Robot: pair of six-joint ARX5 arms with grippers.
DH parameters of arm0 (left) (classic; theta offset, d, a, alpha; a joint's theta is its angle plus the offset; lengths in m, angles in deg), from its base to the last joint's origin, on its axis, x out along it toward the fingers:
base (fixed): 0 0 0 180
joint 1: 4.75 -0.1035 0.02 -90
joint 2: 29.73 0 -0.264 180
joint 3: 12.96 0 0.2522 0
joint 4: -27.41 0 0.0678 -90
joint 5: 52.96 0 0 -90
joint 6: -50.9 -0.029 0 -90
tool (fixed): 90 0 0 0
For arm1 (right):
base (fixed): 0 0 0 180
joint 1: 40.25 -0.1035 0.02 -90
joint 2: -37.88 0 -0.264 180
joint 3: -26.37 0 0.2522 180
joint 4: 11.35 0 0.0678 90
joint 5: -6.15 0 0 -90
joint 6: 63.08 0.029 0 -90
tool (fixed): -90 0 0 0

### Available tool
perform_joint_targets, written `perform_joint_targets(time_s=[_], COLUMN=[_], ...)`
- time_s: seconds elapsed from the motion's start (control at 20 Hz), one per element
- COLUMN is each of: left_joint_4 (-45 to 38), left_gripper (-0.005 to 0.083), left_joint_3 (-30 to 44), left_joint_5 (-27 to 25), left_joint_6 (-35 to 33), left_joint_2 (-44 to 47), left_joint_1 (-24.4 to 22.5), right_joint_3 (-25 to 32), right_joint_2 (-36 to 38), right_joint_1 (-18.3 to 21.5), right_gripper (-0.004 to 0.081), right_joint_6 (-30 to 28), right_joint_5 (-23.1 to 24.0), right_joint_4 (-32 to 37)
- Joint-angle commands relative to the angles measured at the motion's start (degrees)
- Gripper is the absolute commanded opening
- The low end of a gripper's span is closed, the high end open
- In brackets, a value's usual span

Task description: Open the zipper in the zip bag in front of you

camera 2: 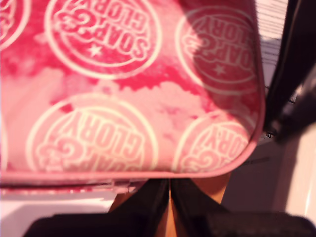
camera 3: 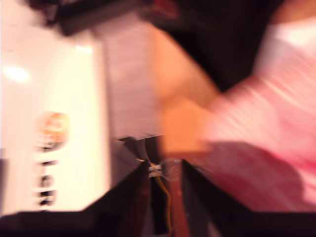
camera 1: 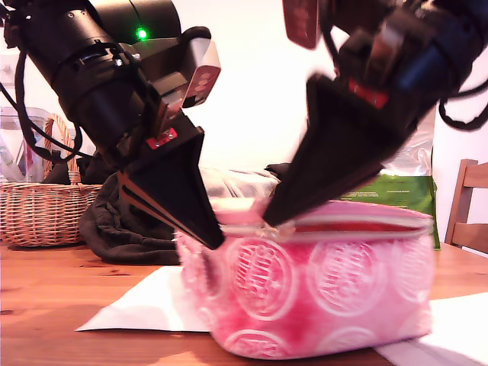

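The pink zip bag (camera 1: 320,290) with white circle logos stands on the table in the middle of the exterior view. Its zipper (camera 1: 358,232) runs just under the top panel, and a red gap shows along it toward the exterior view's right. My first gripper (camera 1: 215,240) is shut at the bag's corner on the exterior view's left. In the first wrist view its fingers (camera 2: 170,185) meet under the rim of the bag (camera 2: 123,89). My second gripper (camera 1: 276,221) pinches the small silver zipper pull (camera 3: 170,165). The second wrist view is blurred, with pink fabric (camera 3: 266,113) beside the fingers.
White paper (camera 1: 145,305) lies under the bag on the wooden table (camera 1: 46,305). Behind are a wicker basket (camera 1: 42,210), a dark cloth (camera 1: 122,229) and a green foil pouch (camera 1: 396,187). A wooden chair (camera 1: 469,206) stands at the exterior view's right edge.
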Motion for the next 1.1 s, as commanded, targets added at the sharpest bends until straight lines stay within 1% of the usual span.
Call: perform_joint_targets(time_s=[0.0,0.15,0.35,0.4,0.45,0.55,0.6,0.7,0.75,0.8,0.9,1.05], left_joint_4=[-0.26,-0.11,2.36,1.84,0.57,-3.82,-6.08,-11.54,-15.21,-18.78,-23.56,-28.52], left_gripper=[-0.0019,-0.0019,-0.0019,-0.0019,-0.0019,-0.0019,-0.0019,-0.0019,-0.0019,-0.0019,-0.0019,-0.0019], left_joint_3=[0.09,0.09,0.11,0.11,0.11,0.11,0.11,0.11,0.11,0.11,0.09,0.09], left_joint_5=[-0.63,-3.69,-4.17,-5.14,-6.51,-9.38,-10.38,-11.67,-11.85,-11.58,-9.16,-8.02], left_joint_6=[0.22,0.44,0.61,0.55,-0.85,-1.38,-1.79,-2.40,-5.51,-6.45,-6.45,-8.96], left_joint_2=[0.48,3.06,6.45,6.97,7.17,7.45,7.43,7.30,6.86,6.14,3.45,-1.53], left_joint_1=[0.24,0.24,0.61,1.07,1.51,1.57,1.07,-0.94,-2.25,-3.67,-6.62,-9.14], right_joint_3=[-0.55,-2.23,-8.66,-10.21,-10.95,-11.23,-11.21,-11.21,-11.21,-11.21,-11.21,-11.19], right_joint_2=[0.39,0.39,0.92,1.53,2.29,3.58,3.98,4.24,4.24,4.22,4.22,3.98], right_joint_1=[-0.87,-0.87,0.79,1.60,2.45,4.15,4.94,6.36,6.93,7.08,7.04,7.06], right_gripper=[0.0235,0.0235,0.0231,0.0228,0.0228,0.0224,0.0199,0.0103,0.0045,-0.0008,-0.0013,-0.0013], right_joint_6=[0.07,0.07,0.09,0.09,0.11,1.31,1.86,3.72,5.62,7.10,8.90,12.28], right_joint_5=[-0.59,-0.42,0.22,0.74,2.47,5.77,6.34,6.32,6.34,6.43,7.56,13.27], right_joint_4=[-0.28,-2.23,-11.63,-13.68,-15.39,-17.99,-19.28,-21.31,-22.10,-22.29,-21.11,-17.86])
